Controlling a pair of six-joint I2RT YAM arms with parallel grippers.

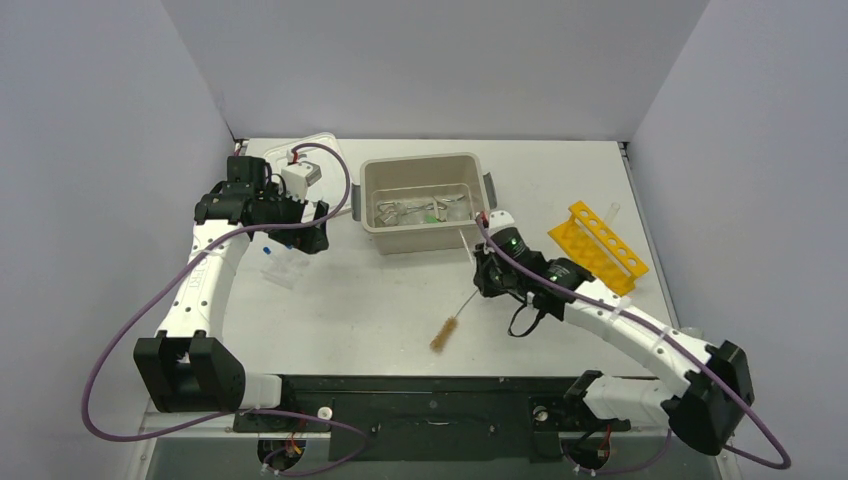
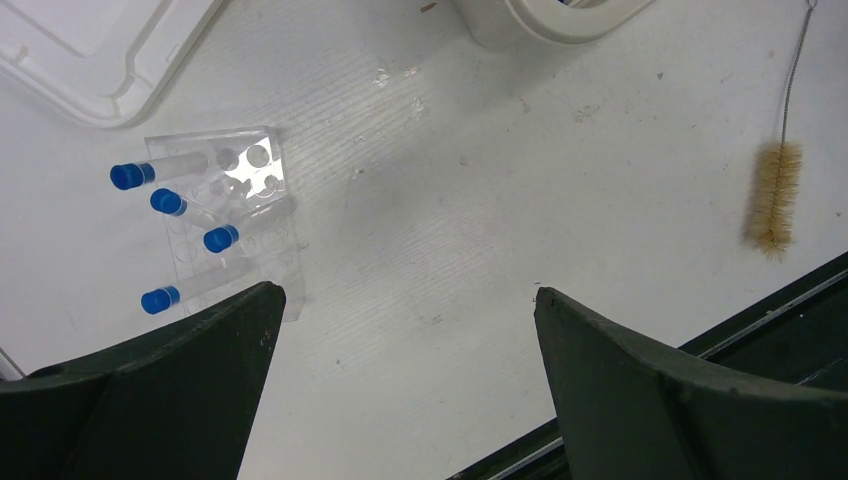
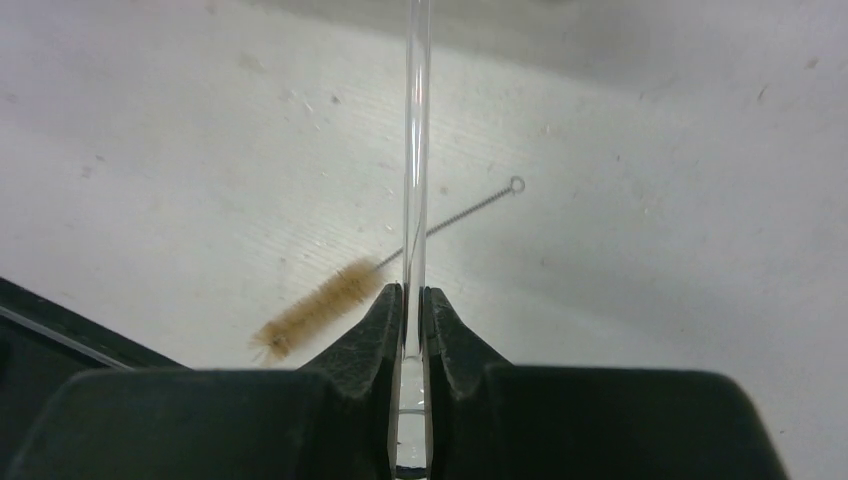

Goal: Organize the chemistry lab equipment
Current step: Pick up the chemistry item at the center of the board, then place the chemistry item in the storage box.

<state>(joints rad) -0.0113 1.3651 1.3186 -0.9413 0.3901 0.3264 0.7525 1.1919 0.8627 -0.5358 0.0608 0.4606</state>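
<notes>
Right wrist view shows us the right gripper (image 3: 412, 305) pressed together on a thin clear rod (image 3: 415, 120). The two fingers pinch the rod near its lower end, and it runs straight up between them and out of the picture. Behind the rod the brush (image 3: 320, 305) lies flat on the white table (image 3: 650, 150), and nothing touches it.

From above, we see that this gripper is just near of the tub (image 1: 420, 240), close to its near right corner. The rod points from the fingers toward the tub's near wall; we cannot tell if it touches the wall. The brush is nearer to us than the gripper, with its brown bristles at the near end and its wire handle going far and a little right. A yellow rack (image 1: 597, 245) stands to the right of the gripper, apart from it. Inside the tub we see metal forceps (image 1: 395, 210) and some clear glass pieces, which are too small to name.

On the far left, the left gripper (image 2: 405, 293) hangs over the table with its fingers spread wide, and it holds nothing. Just beside its left finger is a clear rack (image 2: 250, 170) with four blue-capped tubes (image 2: 132, 175) in it. A white lid (image 2: 90, 60) lies farther left, in the far corner.
</notes>
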